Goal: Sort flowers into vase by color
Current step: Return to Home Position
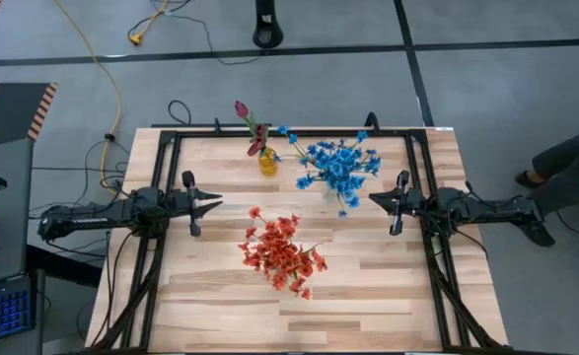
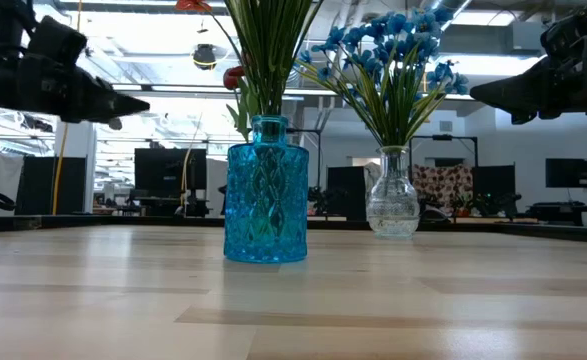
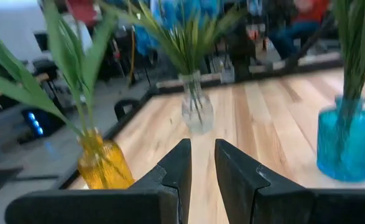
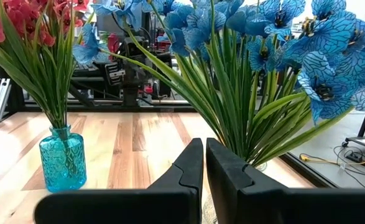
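Three vases stand upright on their bases on the wooden table. Orange-red flowers (image 1: 281, 254) fill a blue glass vase (image 2: 266, 195) at the middle. Blue flowers (image 1: 340, 166) stand in a clear vase (image 2: 392, 195) farther back. Dark maroon buds (image 1: 250, 123) rise from a yellow vase (image 3: 104, 163) at the far edge. My left gripper (image 1: 217, 203) hovers level at the table's left, shut and holding nothing, pointing at the vases. My right gripper (image 1: 372, 200) hovers level at the right, shut and holding nothing, just short of the blue flowers' leaves (image 4: 244, 118).
Black frame rails (image 1: 167, 187) run along the table's left, right and far sides. A person's leg (image 1: 565, 163) shows beyond the right edge. Cables (image 1: 111, 94) lie on the floor past the far left corner. Bare wood (image 1: 299, 320) stretches toward the near edge.
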You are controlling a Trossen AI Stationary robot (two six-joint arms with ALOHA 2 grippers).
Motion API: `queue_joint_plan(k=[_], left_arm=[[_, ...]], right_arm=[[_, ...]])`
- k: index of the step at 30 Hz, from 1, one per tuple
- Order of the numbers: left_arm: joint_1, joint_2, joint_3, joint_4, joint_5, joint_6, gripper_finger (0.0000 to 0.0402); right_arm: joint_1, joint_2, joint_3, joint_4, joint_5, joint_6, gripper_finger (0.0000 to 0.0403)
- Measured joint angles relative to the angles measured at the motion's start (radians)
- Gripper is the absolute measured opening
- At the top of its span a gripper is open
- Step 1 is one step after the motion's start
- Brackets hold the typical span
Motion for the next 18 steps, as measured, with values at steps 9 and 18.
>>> queue_joint_plan(k=[9, 18], left_arm=[[0.0, -0.086, 0.002, 0.014, -0.001, 0.0, 0.0059], [0.0, -0.084, 0.001, -0.001, -0.002, 0.0, 0.0059]], right_arm=[[0.0, 0.0, -0.001, 0.0, 0.001, 0.0, 0.0046], [0.0, 0.0, -0.001, 0.0, 0.001, 0.0, 0.0046]])
